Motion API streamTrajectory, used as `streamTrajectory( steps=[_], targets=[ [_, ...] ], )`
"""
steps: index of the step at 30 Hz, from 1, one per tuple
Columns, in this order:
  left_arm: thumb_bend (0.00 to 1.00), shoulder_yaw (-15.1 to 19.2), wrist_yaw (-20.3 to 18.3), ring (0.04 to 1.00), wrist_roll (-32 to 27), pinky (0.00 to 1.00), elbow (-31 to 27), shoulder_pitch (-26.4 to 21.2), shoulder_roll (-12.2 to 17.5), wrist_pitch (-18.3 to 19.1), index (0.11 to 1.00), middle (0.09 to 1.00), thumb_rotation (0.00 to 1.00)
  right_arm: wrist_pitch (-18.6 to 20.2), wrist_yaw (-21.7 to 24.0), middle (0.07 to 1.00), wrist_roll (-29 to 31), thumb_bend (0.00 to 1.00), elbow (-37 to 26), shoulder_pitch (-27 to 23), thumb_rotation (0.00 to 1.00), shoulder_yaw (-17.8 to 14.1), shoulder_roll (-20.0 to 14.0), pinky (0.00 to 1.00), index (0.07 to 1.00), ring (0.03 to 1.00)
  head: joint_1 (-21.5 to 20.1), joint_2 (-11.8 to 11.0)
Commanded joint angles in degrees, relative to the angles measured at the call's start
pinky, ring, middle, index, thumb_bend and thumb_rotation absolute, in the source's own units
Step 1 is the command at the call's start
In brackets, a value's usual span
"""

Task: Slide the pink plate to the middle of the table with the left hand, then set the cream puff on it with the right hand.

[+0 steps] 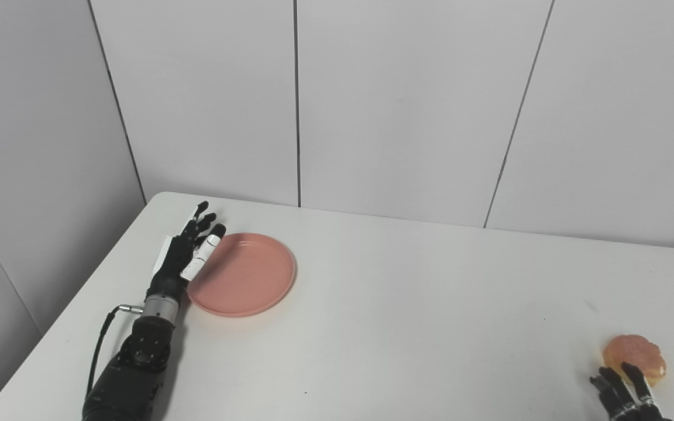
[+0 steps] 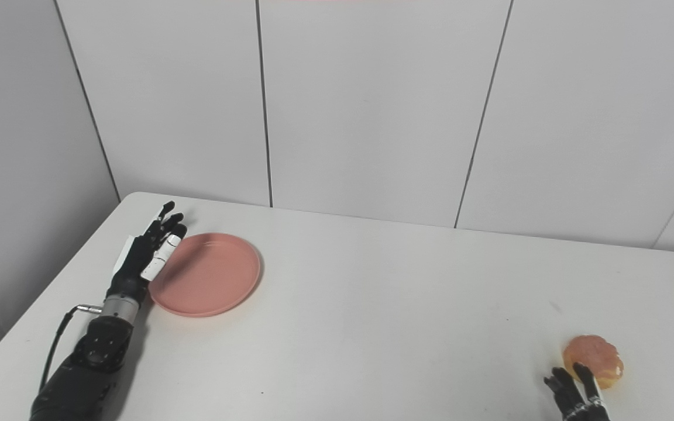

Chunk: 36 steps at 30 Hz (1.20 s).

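Observation:
A round pink plate (image 1: 246, 273) lies flat on the left part of the white table (image 1: 407, 304). My left hand (image 1: 188, 251) is open, fingers stretched out, standing on edge against the plate's left rim. An orange-tan cream puff (image 1: 635, 355) sits near the table's front right corner. My right hand (image 1: 626, 394) is at the bottom right edge, just in front of the puff, fingers apart and pointing up, holding nothing. Most of that hand is cut off by the picture's edge.
Grey panelled walls (image 1: 407, 105) stand behind and to the left of the table. The table's left edge (image 1: 74, 304) runs close by my left forearm. A cable (image 1: 100, 345) hangs from the left wrist.

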Motion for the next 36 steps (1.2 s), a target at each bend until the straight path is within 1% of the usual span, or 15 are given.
streamTrajectory(
  steps=[1, 3, 5, 8, 10, 12, 16, 18, 21, 23, 27, 31, 36],
  targets=[
    [0.92, -0.7, -0.5, 0.914, -0.1, 0.84, -1.6, 0.7, -2.1, -1.9, 0.933, 0.894, 0.88, 3.7, -1.3, 0.876, -1.3, 0.76, 7.4, -0.9, 0.96, 1.0, 0.5, 0.98, 0.920, 0.891, -0.1, 0.1],
    [0.93, -0.9, -0.6, 0.909, 0.1, 0.83, -3.1, 1.1, -2.9, -1.2, 0.932, 0.894, 0.88, 3.8, -1.3, 0.871, -1.3, 0.76, 7.2, -0.9, 0.95, 1.0, 0.5, 0.98, 0.917, 0.890, -0.2, 0.1],
    [0.93, -1.3, -0.6, 0.907, 0.4, 0.84, -4.9, 1.6, -3.7, -0.2, 0.933, 0.894, 0.88, 4.0, -1.3, 0.869, -1.4, 0.76, 7.1, -0.8, 0.95, 1.1, 0.6, 0.98, 0.918, 0.891, -0.4, 0.1],
    [0.89, -1.7, -1.2, 0.917, 0.3, 0.88, -7.3, 2.1, -5.3, 1.5, 0.939, 0.896, 0.88, 4.2, -1.4, 0.867, -1.6, 0.76, 6.8, -0.7, 0.95, 1.3, 0.7, 0.97, 0.920, 0.884, -0.6, 0.3],
    [0.90, -1.7, -1.4, 0.922, 0.1, 0.91, -8.2, 2.2, -6.1, 2.5, 0.939, 0.900, 0.88, 4.2, -1.5, 0.859, -1.8, 0.77, 6.6, -0.7, 0.94, 1.5, 0.7, 0.96, 0.914, 0.876, -0.8, 0.2],
    [0.91, -1.6, -1.6, 0.922, 0.1, 0.90, -8.9, 2.3, -6.8, 3.2, 0.936, 0.899, 0.89, 4.3, -1.6, 0.855, -1.9, 0.76, 6.4, -0.6, 0.94, 1.6, 0.8, 0.95, 0.908, 0.874, -1.0, 0.3],
    [0.89, -2.2, -1.4, 0.908, 1.1, 0.86, -9.4, 2.3, -7.8, 3.0, 0.937, 0.899, 0.90, 4.4, -1.6, 0.852, -1.7, 0.75, 6.3, -0.5, 0.94, 1.8, 0.9, 0.95, 0.907, 0.872, -1.3, 0.4],
    [0.90, -2.3, -1.2, 0.903, 1.0, 0.85, -9.4, 2.2, -8.5, 3.0, 0.938, 0.897, 0.90, 4.8, -1.6, 0.848, -1.5, 0.75, 6.1, -0.5, 0.94, 1.8, 0.8, 0.94, 0.901, 0.868, -1.3, 0.5],
    [0.88, -2.3, -1.0, 0.897, 0.6, 0.84, -8.8, 2.1, -9.6, 2.5, 0.942, 0.899, 0.90, 4.9, -1.5, 0.845, -1.6, 0.75, 6.0, -0.4, 0.93, 1.9, 0.7, 0.93, 0.895, 0.863, -1.2, 0.5],
    [0.88, -2.3, -1.1, 0.892, 0.4, 0.83, -8.6, 2.1, -10.4, 2.1, 0.940, 0.896, 0.89, 4.8, -1.4, 0.846, -1.5, 0.74, 6.0, -0.4, 0.93, 2.0, 0.6, 0.93, 0.896, 0.863, -1.2, 0.6],
    [0.89, -3.0, -1.1, 0.895, 1.1, 0.83, -9.0, 2.6, -11.9, 2.9, 0.942, 0.900, 0.89, 5.2, -1.5, 0.843, -1.6, 0.74, 5.8, -0.3, 0.92, 2.1, 0.6, 0.93, 0.893, 0.857, -1.4, 0.8],
    [0.85, -4.1, -1.1, 0.897, 1.9, 0.81, -8.3, 2.5, -13.3, 2.3, 0.941, 0.902, 0.90, 5.3, -1.7, 0.836, -1.8, 0.76, 5.7, -0.2, 0.92, 2.4, 0.5, 0.91, 0.889, 0.849, -1.5, 0.8],
    [0.86, -4.9, -1.4, 0.898, 2.0, 0.82, -7.3, 2.3, -14.8, 2.1, 0.935, 0.900, 0.90, 5.1, -1.9, 0.831, -2.0, 0.76, 5.8, -0.2, 0.91, 2.7, 0.5, 0.91, 0.891, 0.844, -1.8, 0.9]
  ],
)
